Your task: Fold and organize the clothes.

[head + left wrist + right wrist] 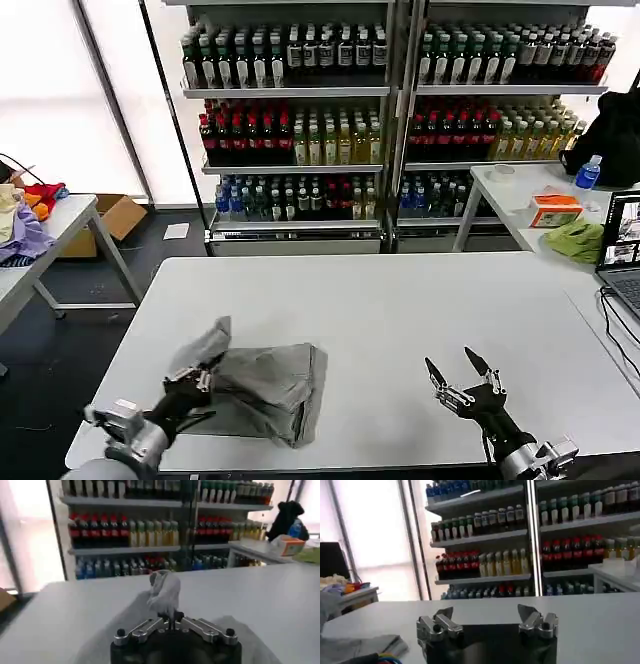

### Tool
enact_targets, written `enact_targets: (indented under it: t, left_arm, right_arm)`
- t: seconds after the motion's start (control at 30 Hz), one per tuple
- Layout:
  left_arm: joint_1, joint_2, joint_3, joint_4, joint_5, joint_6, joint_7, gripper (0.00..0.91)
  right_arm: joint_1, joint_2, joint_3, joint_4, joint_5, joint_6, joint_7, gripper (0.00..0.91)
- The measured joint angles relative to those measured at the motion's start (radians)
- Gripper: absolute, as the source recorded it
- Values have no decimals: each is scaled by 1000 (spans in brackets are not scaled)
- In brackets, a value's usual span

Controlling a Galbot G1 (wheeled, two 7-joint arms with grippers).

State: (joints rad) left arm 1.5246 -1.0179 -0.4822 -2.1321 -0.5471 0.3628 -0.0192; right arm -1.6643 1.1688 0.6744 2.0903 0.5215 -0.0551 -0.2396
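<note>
White table [400, 300] below both grippers: left gripper [203, 379] pinches a raised corner of the grey shirt [265, 385], right gripper [463, 375] hovers beside it, fingers wide.

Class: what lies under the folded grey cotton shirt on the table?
Under the folded grey cotton shirt only the white table shows. The left gripper pinches its lifted corner; anything beneath the folds is covered.

Shirt [265, 385]: soft matt grey cloth. Table [400, 300]: smooth matt white. Left claw [196, 379]: metal, satin sheen.
</note>
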Motion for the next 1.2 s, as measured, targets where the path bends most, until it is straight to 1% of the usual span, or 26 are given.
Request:
enact_targets:
  t: [0.2, 0.27, 0.3, 0.33, 0.37, 0.4, 0.67, 0.87, 1.07, 1.2]
  left_arm:
    - [-81, -70, 150, 79, 22, 0, -20, 10]
    - [-108, -88, 189, 104, 23, 5, -26, 30]
    - [-120, -96, 205, 115, 23, 7, -29, 50]
    - [-133, -103, 222, 126, 23, 10, -33, 91]
    - [-144, -108, 234, 133, 22, 13, -38, 212]
    - [-157, -112, 246, 139, 20, 17, -43, 907]
    - [-198, -124, 302, 146, 1, 51, -63, 907]
    - [-182, -123, 301, 83, -22, 68, -78, 907]
    - [-139, -117, 257, -24, -72, 86, -91, 907]
    - [-102, -98, 193, -83, -91, 100, -101, 907]
  right_arm:
    - [-12, 2, 4, 3, 0, 2, -2, 907]
    - [-17, 4, 4, 6, 0, 3, -3, 907]
    - [-20, 6, 4, 7, 0, 4, -4, 907]
    - [-23, 8, 3, 8, -1, 4, -5, 907]
    - [-26, 9, 2, 8, -2, 5, -5, 907]
    - [-28, 11, 1, 8, -2, 7, -6, 907]
    - [-28, 14, -9, 1, -6, 10, -5, 907]
    - [-14, 6, -25, -1, -7, -1, -4, 907]
    - [-1, -1, -43, 0, -11, -11, -2, 907]
    - [2, -7, -55, -3, -17, -12, -1, 907]
